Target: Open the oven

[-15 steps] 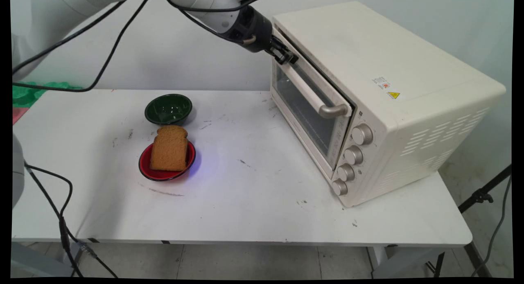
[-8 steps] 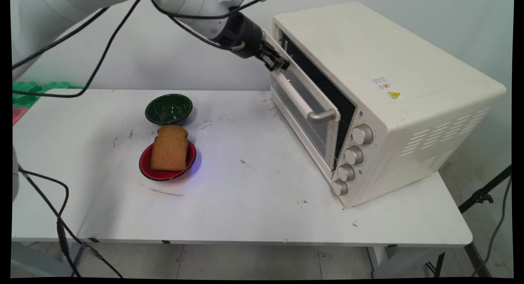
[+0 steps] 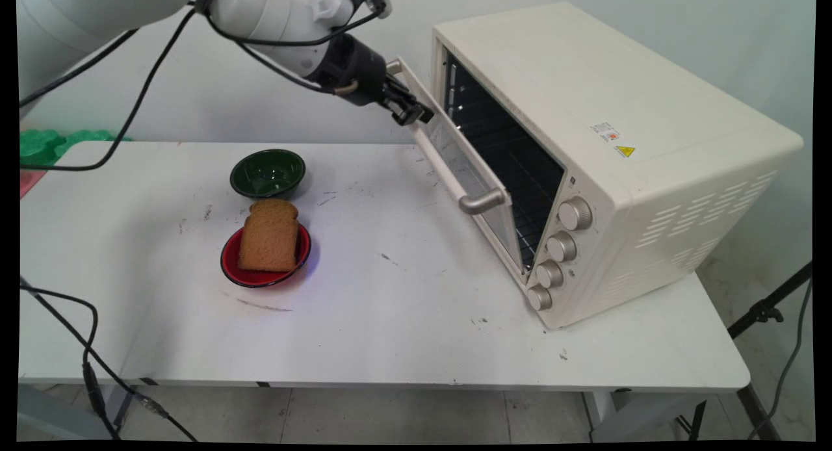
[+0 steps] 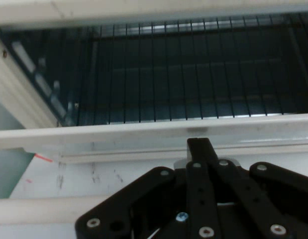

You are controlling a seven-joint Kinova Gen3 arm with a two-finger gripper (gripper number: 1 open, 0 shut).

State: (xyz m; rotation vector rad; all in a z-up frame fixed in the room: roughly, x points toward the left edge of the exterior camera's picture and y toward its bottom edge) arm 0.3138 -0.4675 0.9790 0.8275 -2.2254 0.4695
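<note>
My gripper [image 3: 415,115] is shut, and its tips rest against the top edge of the oven door [image 3: 468,168]. The door of the cream toaster oven [image 3: 585,80] hangs partly open, tilted out toward the table, its metal handle [image 3: 482,201] below my hand. In the hand view my gripper [image 4: 198,144] touches the door's upper rim [image 4: 119,134]. Beyond it lies the dark oven cavity with a wire rack [image 4: 193,74]. A slice of brown bread [image 3: 268,236] leans in a red bowl [image 3: 260,279] at mid-table. An empty green bowl [image 3: 268,173] sits behind it.
The oven takes up the right half of the white table [image 3: 390,334], its knobs [image 3: 559,249] facing the front. Green and red items [image 3: 39,145] lie at the far left edge. Black cables [image 3: 91,366] hang from the arm on the left.
The oven door has swung from nearly closed to partly open. My gripper moved left and down with the door's top edge. The bowls and bread stayed put.
</note>
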